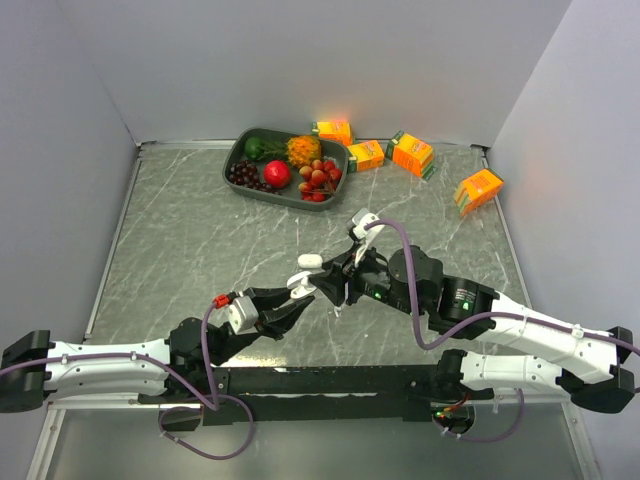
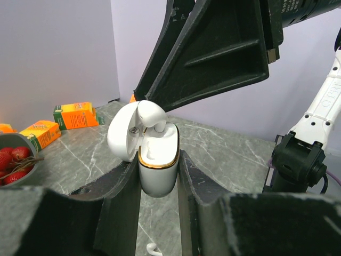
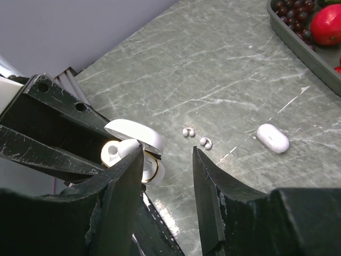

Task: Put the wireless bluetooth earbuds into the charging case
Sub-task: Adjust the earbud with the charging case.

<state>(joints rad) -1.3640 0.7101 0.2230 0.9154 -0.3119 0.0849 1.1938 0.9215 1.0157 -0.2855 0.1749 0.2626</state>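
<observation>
My left gripper (image 2: 158, 160) is shut on the white, gold-rimmed charging case (image 2: 158, 170), holding it upright above the table with its lid (image 2: 123, 132) swung open. One stemmed earbud (image 2: 152, 115) sits in the case, its stem down in a slot. My right gripper (image 3: 168, 152) hovers right over the case (image 3: 146, 170), jaws open and empty, its left finger beside that earbud (image 3: 126, 149). Two bean-like earbuds (image 3: 188, 132) (image 3: 205, 142) lie on the marble, and another stemmed one (image 2: 152, 248) lies under the case. From above, both grippers (image 1: 298, 297) (image 1: 330, 285) meet mid-table.
A closed white case (image 3: 273, 138) lies behind the loose earbuds. A dark tray (image 1: 238, 152) of fruit stands at the back, with orange juice boxes (image 1: 412, 153) (image 1: 478, 190) to its right. Walls close in the table on three sides.
</observation>
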